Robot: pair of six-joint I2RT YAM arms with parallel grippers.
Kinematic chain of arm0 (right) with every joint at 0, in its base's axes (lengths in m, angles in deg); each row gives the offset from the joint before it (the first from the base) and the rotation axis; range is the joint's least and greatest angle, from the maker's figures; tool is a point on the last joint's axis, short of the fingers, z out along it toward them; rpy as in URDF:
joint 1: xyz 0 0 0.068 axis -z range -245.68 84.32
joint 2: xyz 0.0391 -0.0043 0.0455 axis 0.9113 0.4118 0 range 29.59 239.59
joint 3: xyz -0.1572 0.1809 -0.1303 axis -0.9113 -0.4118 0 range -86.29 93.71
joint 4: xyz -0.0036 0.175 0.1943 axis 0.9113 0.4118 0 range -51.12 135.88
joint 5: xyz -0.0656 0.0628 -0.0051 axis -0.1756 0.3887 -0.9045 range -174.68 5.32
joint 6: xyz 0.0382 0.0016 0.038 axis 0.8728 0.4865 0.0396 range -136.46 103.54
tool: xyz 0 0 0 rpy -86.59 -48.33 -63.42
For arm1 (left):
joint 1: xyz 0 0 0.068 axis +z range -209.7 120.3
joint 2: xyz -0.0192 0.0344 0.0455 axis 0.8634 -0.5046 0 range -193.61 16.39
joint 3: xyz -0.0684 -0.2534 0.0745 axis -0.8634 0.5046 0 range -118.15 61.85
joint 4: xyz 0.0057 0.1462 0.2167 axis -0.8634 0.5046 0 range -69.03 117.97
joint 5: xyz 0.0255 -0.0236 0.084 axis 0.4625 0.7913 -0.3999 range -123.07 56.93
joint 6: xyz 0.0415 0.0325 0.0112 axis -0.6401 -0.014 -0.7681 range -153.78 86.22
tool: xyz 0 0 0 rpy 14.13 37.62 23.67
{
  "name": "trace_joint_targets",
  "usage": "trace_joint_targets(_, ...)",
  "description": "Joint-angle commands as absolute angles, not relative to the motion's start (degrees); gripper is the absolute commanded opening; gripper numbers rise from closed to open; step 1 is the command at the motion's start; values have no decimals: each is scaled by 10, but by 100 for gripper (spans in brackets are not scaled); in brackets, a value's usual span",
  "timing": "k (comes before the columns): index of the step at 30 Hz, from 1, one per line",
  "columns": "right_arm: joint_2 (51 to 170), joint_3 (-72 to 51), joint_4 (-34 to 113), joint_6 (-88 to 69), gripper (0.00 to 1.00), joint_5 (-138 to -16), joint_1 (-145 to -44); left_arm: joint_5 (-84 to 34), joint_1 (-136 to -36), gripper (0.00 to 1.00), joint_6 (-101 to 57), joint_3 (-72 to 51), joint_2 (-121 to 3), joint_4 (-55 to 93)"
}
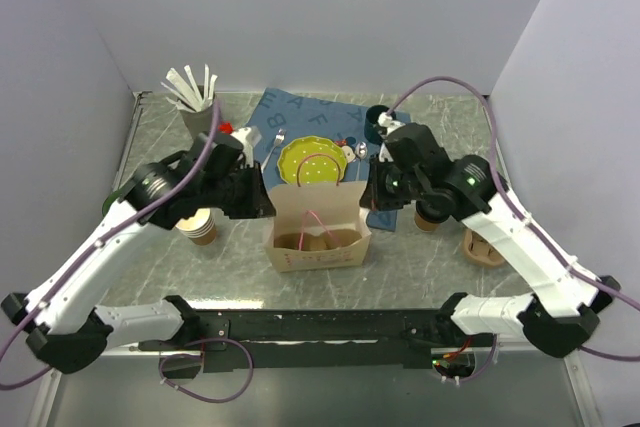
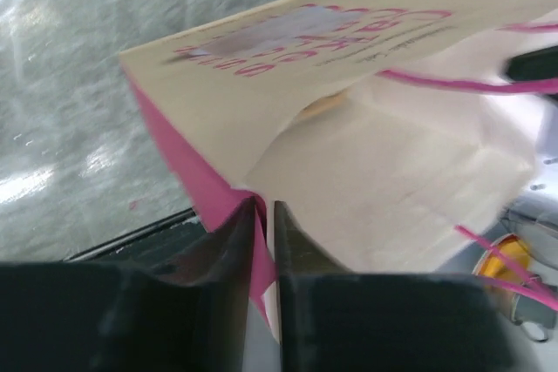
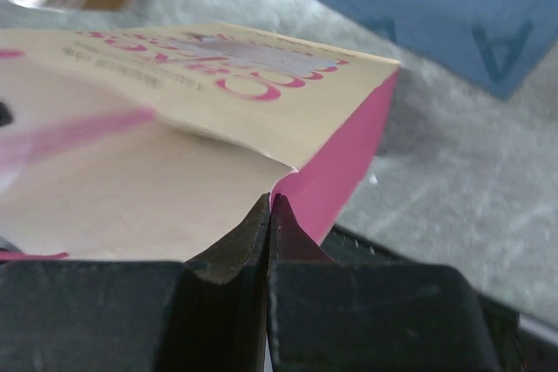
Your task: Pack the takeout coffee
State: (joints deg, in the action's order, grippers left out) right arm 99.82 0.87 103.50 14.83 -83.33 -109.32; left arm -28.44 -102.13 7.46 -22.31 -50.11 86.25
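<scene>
Two arms take up most of the grey counter [image 1: 420, 277]. The left arm [image 1: 100, 247] and right arm [image 1: 520, 237] both fold inward, so their wrists meet at the paper bag [image 1: 315, 217], which stands upright in the middle with its mouth open. Each arm holds one side of it. The left gripper [image 2: 264, 206] is pinched on the pink side fold at the bag's left rim, and the right gripper [image 3: 268, 202] is clamped on the matching fold at the right rim (both wrist views show paper nipped at the fingertips).

We take the takeout coffee [image 1: 430, 217] to be the small brown cup just right of the bag. It stands on the counter, half hidden beneath the right wrist, and we cannot see its lid. Its long axis is vertical, and it is close under the right arm and well apart from the left. We judge the right gripper must release its fold before lifting the cup over the rim, while the left steadies the bag.
</scene>
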Motion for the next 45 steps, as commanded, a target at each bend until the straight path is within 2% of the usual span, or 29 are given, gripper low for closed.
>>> trace_joint_targets(1, 916, -80, 914, 119, 0, -813, -1095, -267, -1021, 34, 75, -201, -430, 777)
trace_joint_targets(2, 880, -113, 861, 103, 0, -790, -1097, -260, -1021, 50, 68, -190, -418, 772)
trace_joint_targets(3, 862, -144, 841, 96, 0, -780, -1104, -256, -1021, 74, 60, -187, -404, 775)
trace_joint_targets(4, 844, -195, 821, 94, 0, -773, -1104, -269, -1021, 80, 51, -191, -398, 794)
trace_joint_targets(9, 765, -278, 779, 75, 0, -759, -1110, -399, -1021, 89, 22, -256, -376, 870)
trace_joint_targets(14, 733, -300, 783, 92, 0, -756, -1117, -467, -1021, 90, 24, -249, -363, 869)
trace_joint_targets(25, 637, -378, 773, 67, 0, -766, -1137, -459, -1021, 91, -6, -176, -332, 811)
trace_joint_targets(35, 640, -386, 773, 95, 0, -770, -1143, -448, -1021, 91, -23, -165, -349, 797)
trace_joint_targets(40, 673, -334, 797, 114, 0, -804, -1141, -429, -1021, 88, -28, -205, -375, 836)
trace_joint_targets(45, 734, -252, 860, 176, 0, -832, -1141, -349, -1021, 86, 8, -266, -374, 888)
